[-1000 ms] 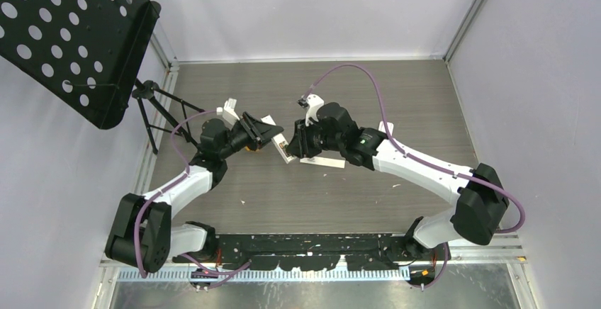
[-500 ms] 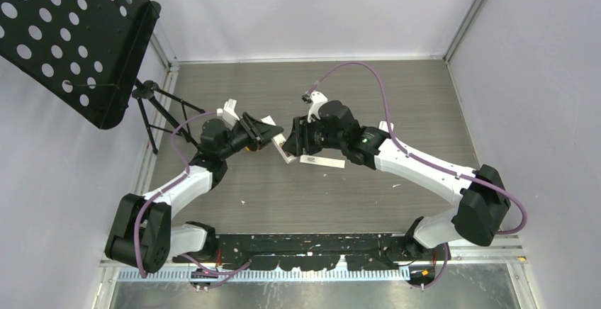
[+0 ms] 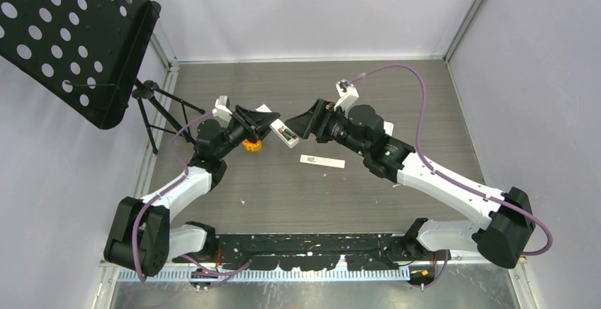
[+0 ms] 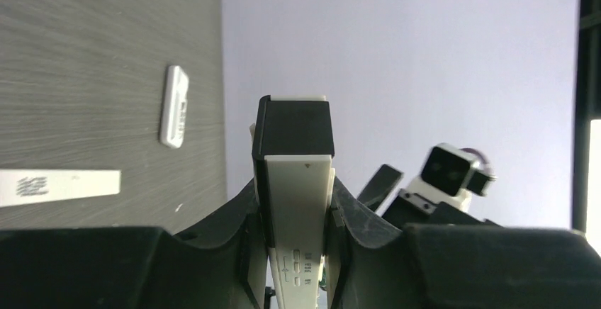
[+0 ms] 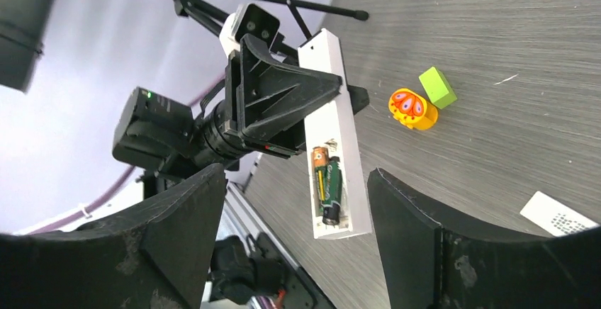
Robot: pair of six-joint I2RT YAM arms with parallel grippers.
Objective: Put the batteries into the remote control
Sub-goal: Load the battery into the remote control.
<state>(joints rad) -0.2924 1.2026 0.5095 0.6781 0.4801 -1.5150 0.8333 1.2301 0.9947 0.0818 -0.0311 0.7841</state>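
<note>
Grey wood-grain bench (image 3: 283, 195) below, the left claw (image 3: 261, 123) clamps the white remote control (image 3: 286, 136) aloft — its long axis slanting toward the right claw (image 3: 306, 120), batteries (image 5: 327, 188) lying in the bay at that end — which gapes wide, empty.

Smooth white plastic remote control (image 5: 333, 121), its batteries (image 5: 327, 185) in glossy dark wrap with coppery metal ends; the left tool (image 4: 294, 206) gripping it is matt black, slightly grainy plastic; below the tool, a matt grey wood-grain tabletop (image 5: 510, 32).

The white remote control (image 5: 345, 135) is held tilted above the tabletop (image 5: 496, 40), its open compartment showing two dark-green batteries (image 5: 327, 185) seated side by side.
</note>
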